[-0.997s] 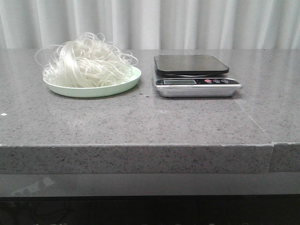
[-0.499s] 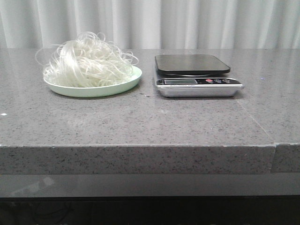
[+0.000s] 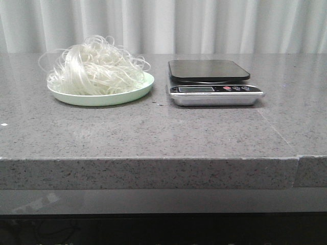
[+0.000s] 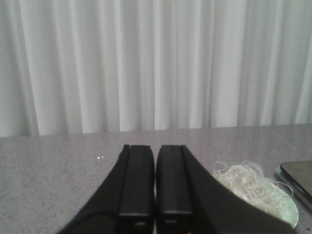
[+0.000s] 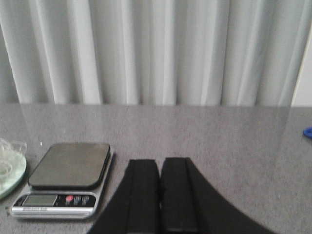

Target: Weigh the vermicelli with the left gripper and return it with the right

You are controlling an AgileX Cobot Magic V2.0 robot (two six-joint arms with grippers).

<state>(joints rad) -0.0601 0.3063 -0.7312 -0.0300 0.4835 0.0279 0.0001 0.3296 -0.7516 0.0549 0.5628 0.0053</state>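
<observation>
Looking forward over the speckled grey stone surface (image 3: 153, 132), the front view shows the fluffy nest of thin, translucent white vermicelli (image 3: 94, 66) heaped on a shallow pale green round plate (image 3: 134, 91) at the left. Just beside the plate, to the right and apart from it, stands a silver digital kitchen scale (image 3: 214, 81) with a dark square platform, a small display and buttons along its front edge; nothing lies on the platform. White pleated curtains (image 3: 204, 25) hang behind. Neither arm appears in this view.

From the left wrist view, the left gripper (image 4: 155, 195) has its black fingers (image 4: 136, 185) pressed together with only a thin seam between them, holding nothing and touching nothing. The vermicelli (image 4: 243, 181) lies on its plate (image 4: 287, 209) ahead of and off to one side of the fingertips, well apart from them; a dark corner of the scale (image 4: 297, 175) shows at the frame's edge.

From the right wrist view, the right gripper (image 5: 160, 200) likewise has its black fingers (image 5: 144, 195) closed together on nothing. The scale (image 5: 66, 178) sits off to one side of them, and a sliver of the plate (image 5: 9, 173) with what seems to be a few noodle strands shows at the frame's border, far from these fingers.
</observation>
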